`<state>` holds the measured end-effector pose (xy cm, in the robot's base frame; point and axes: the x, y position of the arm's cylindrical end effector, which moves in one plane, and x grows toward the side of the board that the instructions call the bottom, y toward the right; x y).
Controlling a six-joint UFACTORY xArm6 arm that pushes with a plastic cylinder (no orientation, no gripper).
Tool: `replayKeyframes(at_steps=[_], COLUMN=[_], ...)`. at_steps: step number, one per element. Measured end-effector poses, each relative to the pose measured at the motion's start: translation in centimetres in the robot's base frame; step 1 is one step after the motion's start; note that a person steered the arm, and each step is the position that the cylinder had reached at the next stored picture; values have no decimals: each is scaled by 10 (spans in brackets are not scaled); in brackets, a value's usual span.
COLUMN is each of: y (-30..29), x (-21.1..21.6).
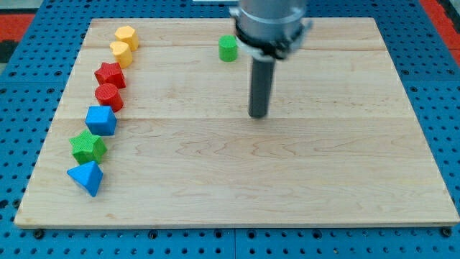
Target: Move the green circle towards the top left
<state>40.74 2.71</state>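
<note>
The green circle [228,48] is a small green cylinder near the view's top, a little left of centre, on the wooden board [287,180]. My tip [258,114] is the lower end of a dark rod hanging from the arm at the view's top. The tip stands below and to the right of the green circle, apart from it by roughly two block widths. It touches no block.
Along the board's left side runs a curved line of blocks: yellow hexagon [126,36], yellow block [121,52], red star [110,74], red circle [109,96], blue block [100,119], green star [88,147], blue triangle [87,177]. Blue pegboard surrounds the board.
</note>
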Motion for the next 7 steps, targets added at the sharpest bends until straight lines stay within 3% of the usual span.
replayKeyframes(at_steps=[1,2,3,4,5,6,7], y=[-2,-52,-47,-11,-11,-46,-11], x=[-86,-127,-165,-159,-215,-195,-180])
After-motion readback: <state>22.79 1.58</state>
